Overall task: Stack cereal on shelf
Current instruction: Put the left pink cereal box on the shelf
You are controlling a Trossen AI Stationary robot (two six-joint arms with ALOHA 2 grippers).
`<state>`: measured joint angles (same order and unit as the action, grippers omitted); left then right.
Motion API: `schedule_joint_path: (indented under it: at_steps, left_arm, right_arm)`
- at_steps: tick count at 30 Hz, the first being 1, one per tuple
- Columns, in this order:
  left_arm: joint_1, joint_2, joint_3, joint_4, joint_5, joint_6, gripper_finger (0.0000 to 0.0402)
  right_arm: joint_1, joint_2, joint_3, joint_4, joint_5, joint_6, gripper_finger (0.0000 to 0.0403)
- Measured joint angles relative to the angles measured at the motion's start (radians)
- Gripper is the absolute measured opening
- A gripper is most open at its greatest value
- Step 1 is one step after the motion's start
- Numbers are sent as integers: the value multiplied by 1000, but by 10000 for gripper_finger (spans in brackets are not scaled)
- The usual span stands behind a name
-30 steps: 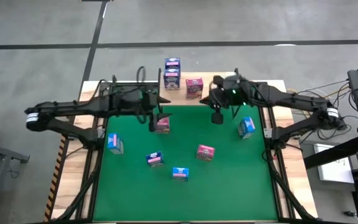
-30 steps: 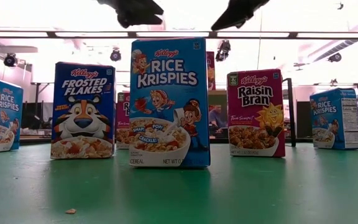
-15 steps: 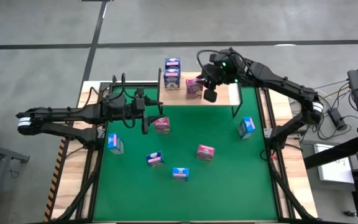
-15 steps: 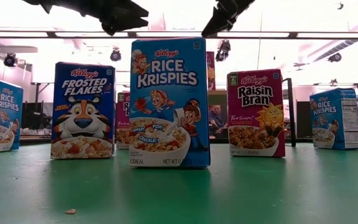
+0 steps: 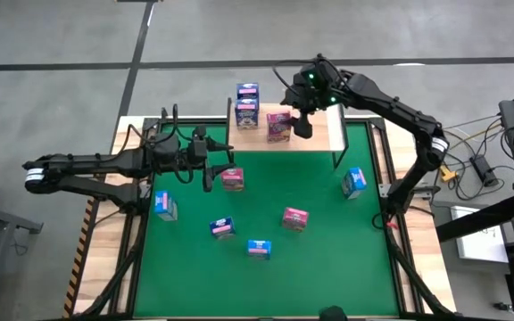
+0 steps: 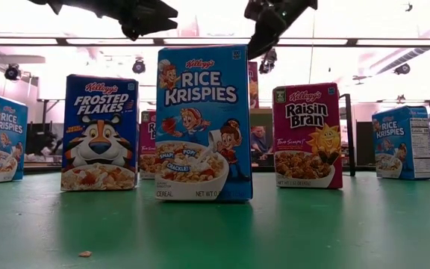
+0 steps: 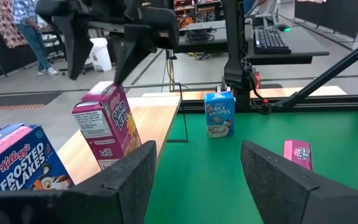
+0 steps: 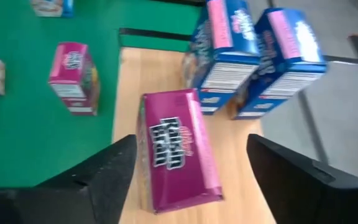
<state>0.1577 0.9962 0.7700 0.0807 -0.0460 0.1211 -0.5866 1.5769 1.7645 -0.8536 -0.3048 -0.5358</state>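
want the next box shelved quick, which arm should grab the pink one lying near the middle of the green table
Left. The left gripper hangs open right beside the pink box, while the right gripper is open over the shelf, above the pink box standing there, farther off.

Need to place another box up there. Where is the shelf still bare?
The shelf is bare at its right end, beyond the pink box under the open right gripper. Its left end is crowded by two dark blue boxes. Left gripper waits open over the green table.

Magenta cereal box (image 8: 178,149), light-wood shelf (image 8: 129,93)
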Motion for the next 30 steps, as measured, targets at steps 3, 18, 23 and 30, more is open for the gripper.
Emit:
schedule_joint_path:
  at_steps: [3, 18, 23, 30]
  left_arm:
    - [0, 0, 0, 0, 0, 0, 212]
    - [0, 1, 0, -7, 0, 4, 210]
    - [0, 1, 0, -9, 0, 4, 210]
    - [0, 1, 0, -9, 0, 4, 210]
  right_arm:
    - [-13, 24, 0, -7, -19, -5, 315]
    - [-25, 69, -1, -11, -42, -15, 265]
    - [-25, 69, -1, -26, -44, -14, 232]
    - [-25, 68, -2, -30, -44, 11, 207]
